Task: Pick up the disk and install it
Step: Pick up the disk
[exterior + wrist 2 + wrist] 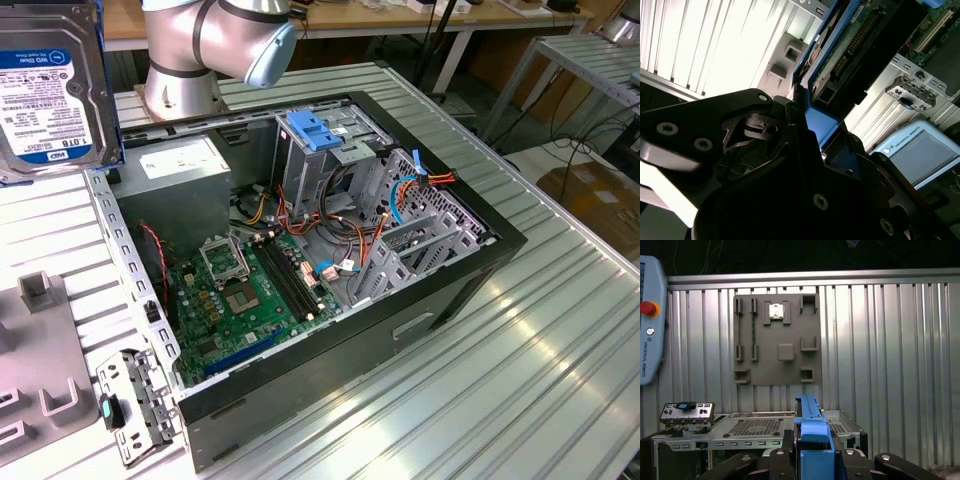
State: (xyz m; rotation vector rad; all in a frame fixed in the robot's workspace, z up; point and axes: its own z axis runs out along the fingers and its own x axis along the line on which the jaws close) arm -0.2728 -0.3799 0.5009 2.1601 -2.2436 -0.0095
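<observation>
- The open computer case [430, 300] fills the centre of the exterior view, with its grey drive cage [420, 235] at centre right
- The disk [50, 90] hangs at the upper left of the exterior view, well apart from the case, its label facing the camera
- The gripper [813, 452] is clamped on the disk's blue carrier frame in the first wrist view; carrying it well probably means a firm, square hold with no tilt

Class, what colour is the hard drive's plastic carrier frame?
Bright blue plastic disk frame; best in first wrist view.
</observation>
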